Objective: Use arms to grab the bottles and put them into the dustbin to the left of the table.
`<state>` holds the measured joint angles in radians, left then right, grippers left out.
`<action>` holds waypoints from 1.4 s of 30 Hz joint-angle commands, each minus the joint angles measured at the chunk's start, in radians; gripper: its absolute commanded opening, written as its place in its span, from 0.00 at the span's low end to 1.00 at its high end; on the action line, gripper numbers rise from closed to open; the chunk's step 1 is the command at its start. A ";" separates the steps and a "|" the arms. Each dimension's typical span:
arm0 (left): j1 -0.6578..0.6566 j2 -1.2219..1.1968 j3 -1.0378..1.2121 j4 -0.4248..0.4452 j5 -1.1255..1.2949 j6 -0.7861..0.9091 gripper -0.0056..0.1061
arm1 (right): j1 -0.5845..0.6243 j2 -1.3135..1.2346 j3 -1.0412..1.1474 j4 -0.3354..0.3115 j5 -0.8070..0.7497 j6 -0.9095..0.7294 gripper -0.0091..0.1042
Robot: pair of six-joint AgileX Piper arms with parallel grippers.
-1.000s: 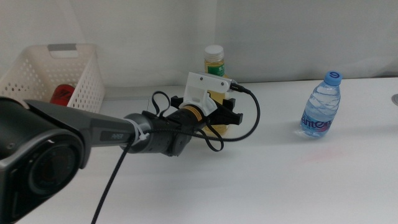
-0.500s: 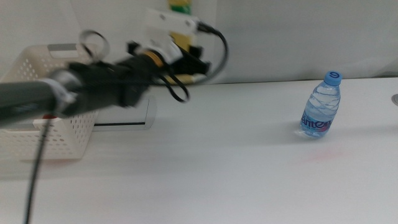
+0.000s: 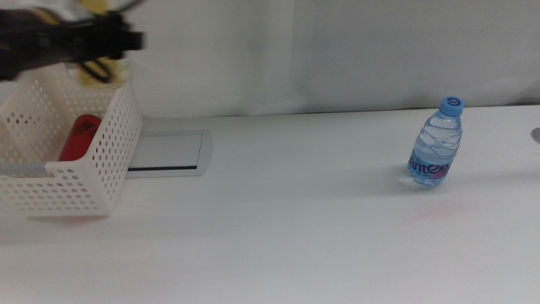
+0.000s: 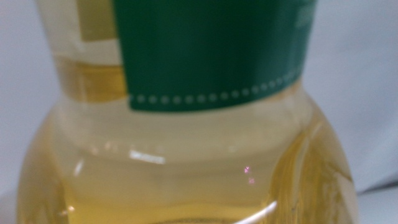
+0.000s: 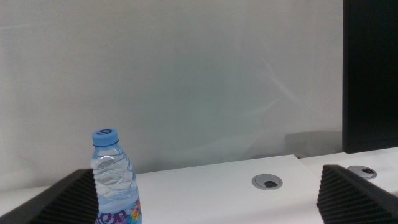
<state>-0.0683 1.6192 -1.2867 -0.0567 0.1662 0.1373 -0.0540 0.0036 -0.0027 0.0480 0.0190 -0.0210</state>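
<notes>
The left gripper (image 3: 101,38), apparently clamped on the yellow bottle (image 4: 186,124), carries it above the dustbin (image 3: 84,181) for dropping beside the red can (image 3: 78,138), while the right gripper (image 5: 205,186) waits agape facing the water bottle (image 3: 436,154)

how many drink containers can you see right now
3: the water bottle standing on the table, the red can inside the basket, and the yellow bottle held above it.

Plain white wall (image 3: 354,51) behind, dark monitor edge (image 5: 370,74) at one side.
</notes>
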 commanded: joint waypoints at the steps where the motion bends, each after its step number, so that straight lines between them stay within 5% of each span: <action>1: 0.050 -0.046 -0.011 -0.003 0.046 0.000 0.03 | -0.005 -0.035 0.040 -0.008 -0.001 -0.006 0.91; 14: 0.219 0.044 -0.011 -0.001 0.182 -0.007 0.03 | -0.005 -0.035 0.040 -0.003 -0.001 -0.006 0.91; 37: 0.219 0.244 -0.011 -0.001 0.106 0.012 0.03 | -0.005 -0.035 0.040 -0.003 -0.004 -0.006 0.91; 39: 0.219 0.244 -0.011 -0.001 0.106 0.012 0.07 | -0.005 -0.035 0.040 -0.003 -0.004 -0.006 0.91; 40: 0.219 0.244 -0.011 -0.001 0.097 0.008 0.46 | -0.005 -0.035 0.040 -0.003 0.001 -0.006 0.91; 42: 0.219 0.244 -0.011 -0.001 0.085 0.008 0.67 | -0.005 -0.035 0.040 -0.003 0.001 -0.006 0.91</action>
<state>0.1495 1.8701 -1.2885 -0.0507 0.3105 0.1539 -0.0540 0.0036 -0.0027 0.0480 0.0190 -0.0210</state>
